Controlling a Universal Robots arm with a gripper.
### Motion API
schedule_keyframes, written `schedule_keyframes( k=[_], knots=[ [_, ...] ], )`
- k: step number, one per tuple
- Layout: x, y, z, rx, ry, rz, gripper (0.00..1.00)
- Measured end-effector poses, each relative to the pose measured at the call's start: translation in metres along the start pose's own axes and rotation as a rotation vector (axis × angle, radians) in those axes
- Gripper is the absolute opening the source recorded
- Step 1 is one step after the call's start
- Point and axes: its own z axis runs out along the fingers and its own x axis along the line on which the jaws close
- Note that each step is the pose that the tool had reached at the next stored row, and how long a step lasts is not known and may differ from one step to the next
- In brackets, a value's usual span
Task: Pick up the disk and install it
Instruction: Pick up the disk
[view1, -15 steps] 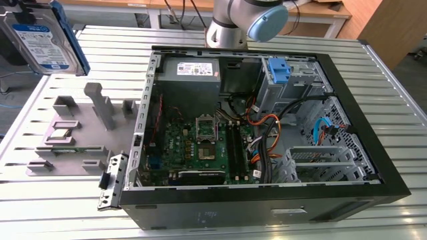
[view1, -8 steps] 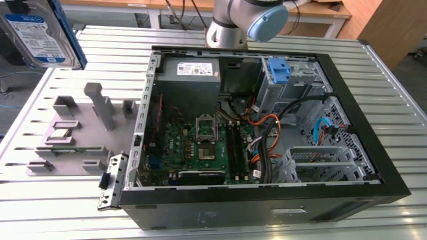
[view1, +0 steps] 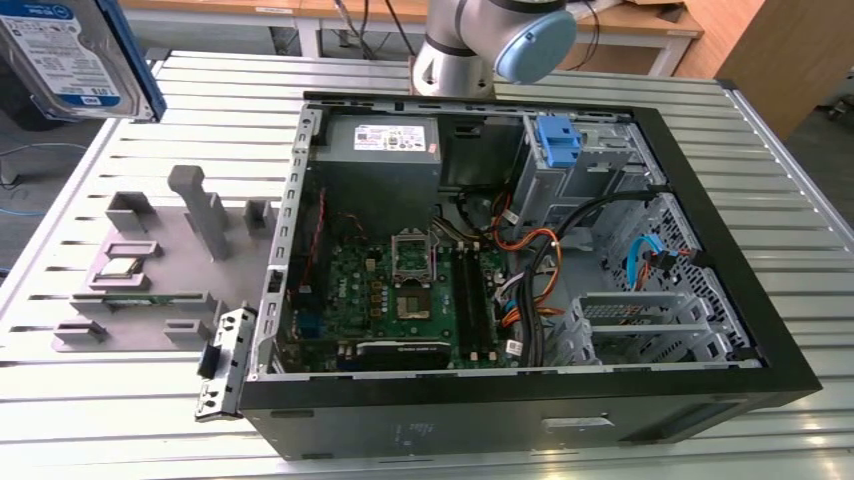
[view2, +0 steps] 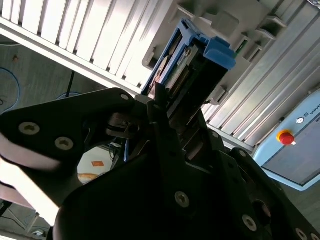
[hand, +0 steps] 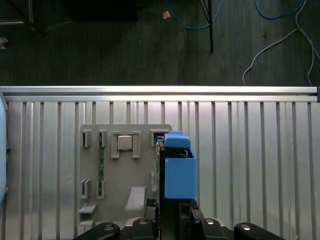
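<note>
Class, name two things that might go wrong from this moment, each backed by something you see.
The gripper holds the disk by one end, high above the table; it may slip and drop. Loose cables crowd the open computer case, so the disk might snag there.

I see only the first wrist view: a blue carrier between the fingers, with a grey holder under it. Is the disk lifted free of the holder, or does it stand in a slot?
Observer: It is lifted free. In the exterior view the disk hangs high above the table, apart from the grey holder, with its labelled face showing.
Operator: And where does the computer case lie from the holder?
Observer: The open computer case lies on the table at the exterior view's right of the holder, close beside it.
</note>
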Motion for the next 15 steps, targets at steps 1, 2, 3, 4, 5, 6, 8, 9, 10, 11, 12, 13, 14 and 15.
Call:
schedule_keyframes(
  k=[1,2,3,4,5,6,8,9,10,11,12,13,14,15],
  knots=[
    [-0.0001,0.0001,-0.0027,0.0001,-0.0001,0.0,0.35],
    [-0.0003,0.0002,-0.0053,0.0002,-0.0001,0.0,0.35],
    [-0.0004,0.0002,-0.0081,0.0002,-0.0001,0.0,0.35],
    [-0.0005,0.0003,-0.0106,0.0001,0.0,0.0,0.35],
    [-0.0007,0.0004,-0.0131,0.0001,0.0,0.0,0.35],
    [-0.0008,0.0004,-0.0155,0.0,0.0,0.0,0.35],
    [-0.001,0.0005,-0.02,0.0,0.0,0.0,0.35],
    [-0.0011,0.0006,-0.022,-0.0002,0.0001,0.0,0.35],
    [-0.0012,0.0006,-0.0234,-0.0001,0.0001,0.0,0.35],
    [-0.0012,0.0006,-0.0244,0.0,0.0,0.0,0.35],
    [-0.0013,0.0007,-0.025,0.0,0.0,0.0,0.35],
    [-0.0013,0.0007,-0.025,0.0001,-0.0001,0.0,0.35],
    [-0.0013,0.0007,-0.025,0.0001,-0.0001,0.0,0.35],
    [-0.0013,0.0007,-0.0251,0.0002,-0.0001,0.0,0.35]
  ],
)
